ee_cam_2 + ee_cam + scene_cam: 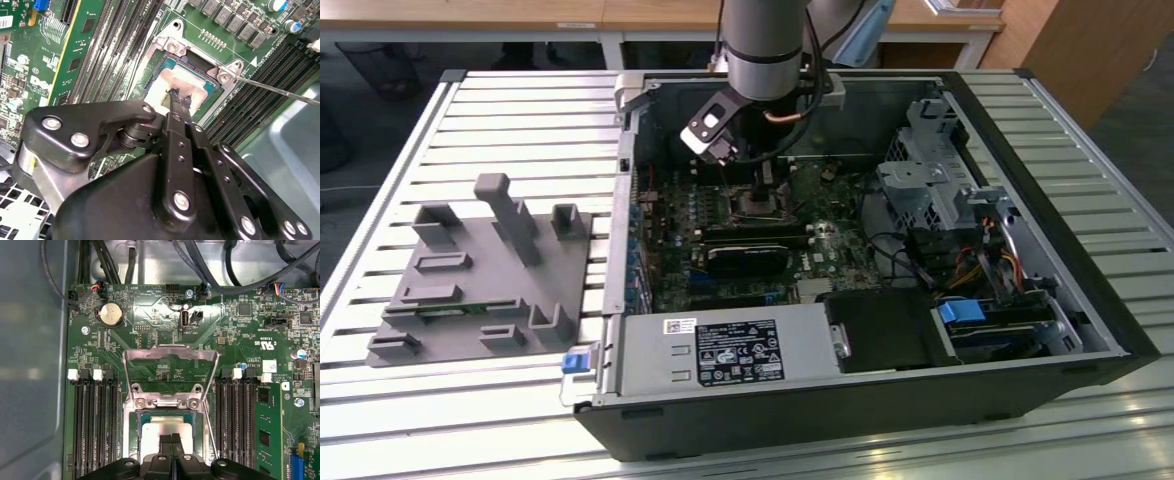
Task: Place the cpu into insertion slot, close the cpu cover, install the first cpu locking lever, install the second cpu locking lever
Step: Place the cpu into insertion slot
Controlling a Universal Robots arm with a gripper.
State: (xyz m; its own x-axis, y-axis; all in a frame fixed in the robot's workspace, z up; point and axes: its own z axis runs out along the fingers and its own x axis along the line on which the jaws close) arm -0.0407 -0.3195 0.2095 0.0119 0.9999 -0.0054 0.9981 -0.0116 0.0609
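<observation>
The cpu point(167, 427) has a dull silver-tan top and lies flat in the insertion slot point(132, 432), with a thin green rim showing around it. In both wrist views my gripper point(172, 440) is shut, its two black fingers pressed together. Their tips rest on the middle of the cpu point(192, 82), with nothing held between them. The metal cpu cover point(171, 356) stands swung open, away from the slot. A thin wire locking lever point(272, 89) sticks out free beside the slot. In the exterior view the gripper point(767, 192) reaches down into the open computer case over the slot point(755, 206).
Long black memory slots point(95, 425) flank the socket on both sides. Cables point(210, 275) hang along the case wall. A black card point(747, 255), the power supply point(720, 352) and the drive cage point(934, 185) crowd the case. A grey fixture point(480, 270) lies outside, on the exterior view's left.
</observation>
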